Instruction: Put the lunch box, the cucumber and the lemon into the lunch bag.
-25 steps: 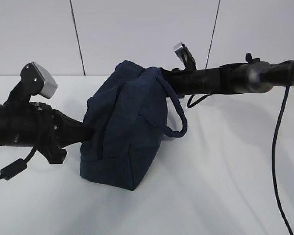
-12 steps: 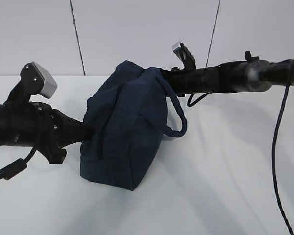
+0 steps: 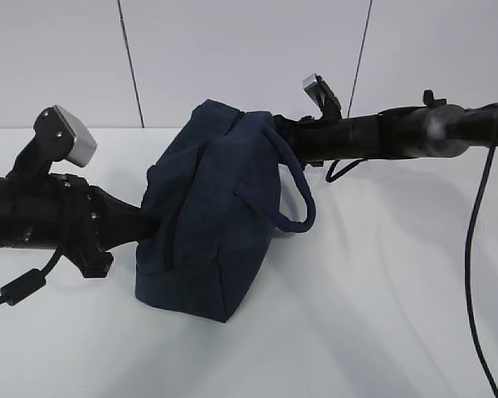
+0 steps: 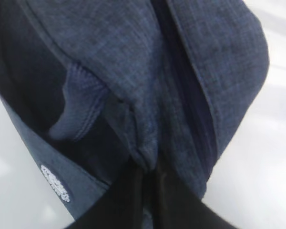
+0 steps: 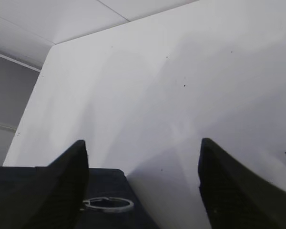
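Note:
The navy lunch bag (image 3: 212,207) stands mid-table, its looped handle (image 3: 300,195) hanging on the right. My left gripper (image 3: 148,222) is at the bag's left end. In the left wrist view it (image 4: 145,167) is shut on a pinched fold of the bag's fabric (image 4: 133,71), beside the zipper line (image 4: 190,105). My right gripper (image 3: 275,133) is at the bag's top right corner. In the right wrist view it (image 5: 143,162) is open and empty, with the silver ring zipper pull (image 5: 108,204) lying on the bag's top (image 5: 109,183) by its left finger (image 5: 69,176). The lunch box, cucumber and lemon are out of view.
White table (image 3: 373,315) all around the bag, with a pale wall behind. The right arm's black cable (image 3: 469,274) hangs down at the right. The left arm's cable (image 3: 21,286) loops at the lower left.
My right arm has shifted slightly to the right, away from the bag's top. The left arm and the bag's base have not moved; the bag's top has shifted slightly to the left.

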### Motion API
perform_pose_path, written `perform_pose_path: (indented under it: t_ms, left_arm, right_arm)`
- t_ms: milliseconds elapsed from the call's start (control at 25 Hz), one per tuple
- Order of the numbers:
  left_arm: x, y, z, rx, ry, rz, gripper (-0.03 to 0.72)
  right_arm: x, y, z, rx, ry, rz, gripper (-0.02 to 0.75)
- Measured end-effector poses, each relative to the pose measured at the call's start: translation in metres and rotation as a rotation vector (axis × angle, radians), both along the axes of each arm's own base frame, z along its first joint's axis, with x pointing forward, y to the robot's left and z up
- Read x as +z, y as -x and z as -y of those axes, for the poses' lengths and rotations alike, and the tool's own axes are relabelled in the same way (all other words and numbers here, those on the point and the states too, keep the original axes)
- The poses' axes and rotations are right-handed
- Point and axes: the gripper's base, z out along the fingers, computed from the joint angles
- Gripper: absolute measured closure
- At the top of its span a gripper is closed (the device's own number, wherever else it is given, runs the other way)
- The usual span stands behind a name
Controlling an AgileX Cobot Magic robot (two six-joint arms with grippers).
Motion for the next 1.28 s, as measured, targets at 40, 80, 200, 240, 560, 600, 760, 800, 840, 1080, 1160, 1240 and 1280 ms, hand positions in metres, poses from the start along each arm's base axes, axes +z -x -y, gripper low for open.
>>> perform_pose_path:
  t_ms: [40, 80, 200, 240, 560, 600, 760, 800, 840, 1080, 1160, 1240, 1280]
  left_arm:
    - [0.0, 0.0, 0.0, 0.004, 0.004, -0.001, 0.692]
    - [0.0, 0.0, 0.0, 0.008, 0.006, -0.002, 0.692]
    - [0.001, -0.001, 0.0, 0.013, 0.01, -0.003, 0.69]
    - [0.001, -0.001, 0.0, 0.013, 0.01, -0.003, 0.689]
    - [0.0, -0.001, 0.0, 0.036, 0.027, -0.013, 0.573]
    - [0.0, 0.0, 0.0, 0.037, 0.027, -0.015, 0.512]
    - [-0.001, -0.001, -0.002, 0.051, 0.017, -0.021, 0.265]
    - [0.0, 0.0, -0.002, 0.056, 0.017, -0.018, 0.232]
    - [0.003, 0.0, -0.002, 0.058, 0.017, -0.011, 0.208]
    - [0.04, 0.009, -0.005, 0.084, 0.073, 0.082, 0.174]
    - [0.054, 0.015, -0.007, 0.111, 0.103, 0.097, 0.172]
    - [0.066, 0.021, -0.009, 0.126, 0.122, 0.096, 0.172]
    - [0.07, 0.025, -0.01, 0.126, 0.126, 0.092, 0.172]
  right_arm:
    - [0.001, 0.0, 0.002, 0.007, -0.009, -0.002, 0.19]
    - [0.001, 0.0, 0.005, 0.009, -0.021, -0.006, 0.184]
    - [0.005, -0.001, 0.016, 0.02, -0.073, -0.012, 0.178]
    - [0.006, -0.001, 0.021, 0.017, -0.094, -0.013, 0.178]
    - [0.045, 0.0, 0.048, 0.059, -0.229, 0.045, 0.178]
    - [0.049, 0.001, 0.048, 0.072, -0.235, 0.052, 0.178]
    - [0.06, 0.005, 0.047, 0.11, -0.244, 0.071, 0.178]
    - [0.061, 0.005, 0.047, 0.115, -0.244, 0.073, 0.178]
    - [0.062, 0.006, 0.047, 0.124, -0.245, 0.073, 0.178]
    - [0.079, 0.012, 0.045, 0.182, -0.209, 0.088, 0.178]
    - [0.087, 0.016, 0.045, 0.202, -0.177, 0.092, 0.177]
    - [0.099, 0.021, 0.046, 0.232, -0.118, 0.093, 0.177]
    - [0.104, 0.024, 0.046, 0.248, -0.081, 0.087, 0.177]
